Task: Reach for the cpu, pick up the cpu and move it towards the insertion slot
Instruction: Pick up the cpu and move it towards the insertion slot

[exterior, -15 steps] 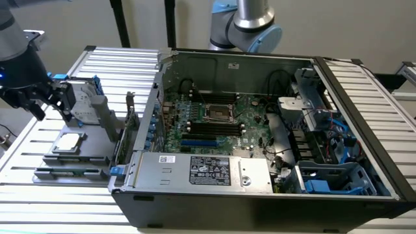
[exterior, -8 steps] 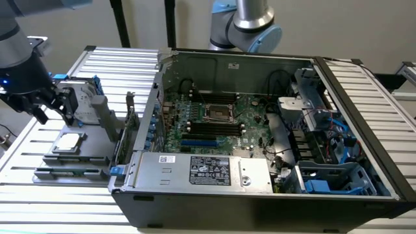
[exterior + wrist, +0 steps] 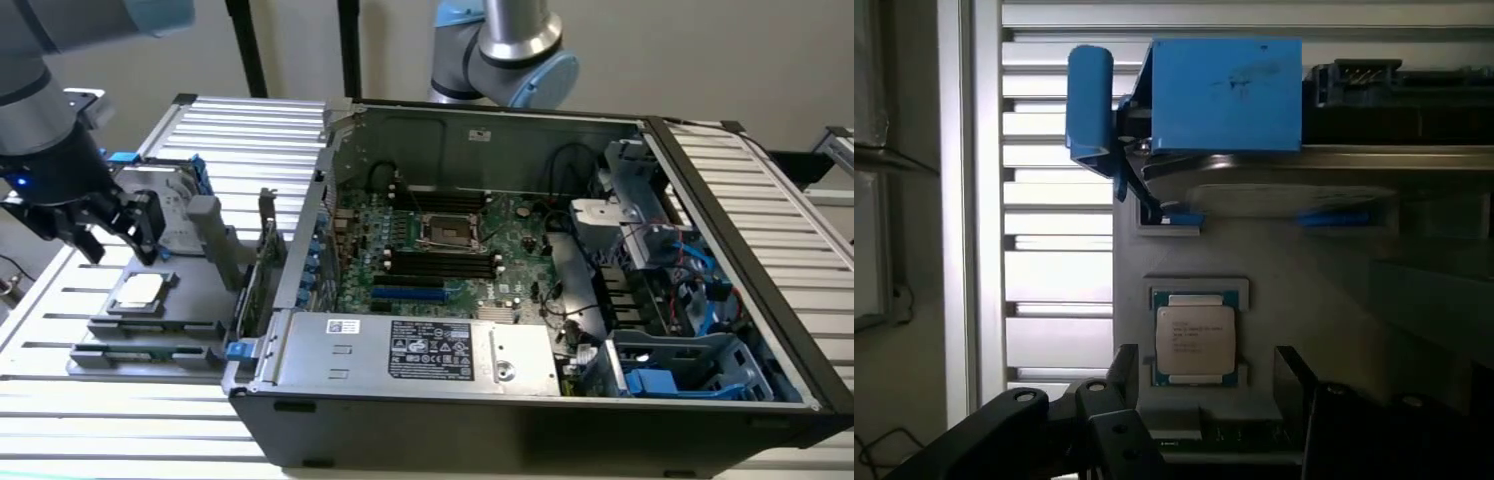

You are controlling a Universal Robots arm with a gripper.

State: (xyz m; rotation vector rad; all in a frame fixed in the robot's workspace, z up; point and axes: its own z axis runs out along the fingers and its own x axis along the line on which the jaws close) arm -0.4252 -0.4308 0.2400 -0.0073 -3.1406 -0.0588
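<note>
The cpu (image 3: 140, 292) is a small square chip with a shiny silver top, lying flat in a recess of a grey holder (image 3: 160, 325) at the exterior view's left, outside the computer case. My gripper (image 3: 120, 256) hangs just above and slightly behind it, open, with nothing between its black fingers. In the wrist view the cpu (image 3: 1195, 343) sits between the two fingertips (image 3: 1124, 365) of the gripper (image 3: 1206, 362), which stand apart from it on either side. The insertion slot (image 3: 447, 232) is the silver-framed square socket on the motherboard inside the case.
The open black computer case (image 3: 534, 430) takes up the middle and the exterior view's right, with a power supply (image 3: 414, 350) along its front. A hard drive with blue rails (image 3: 1224, 95) stands in the holder behind the cpu. A second robot arm (image 3: 501, 45) rises behind the case. The table is slatted metal (image 3: 227, 120).
</note>
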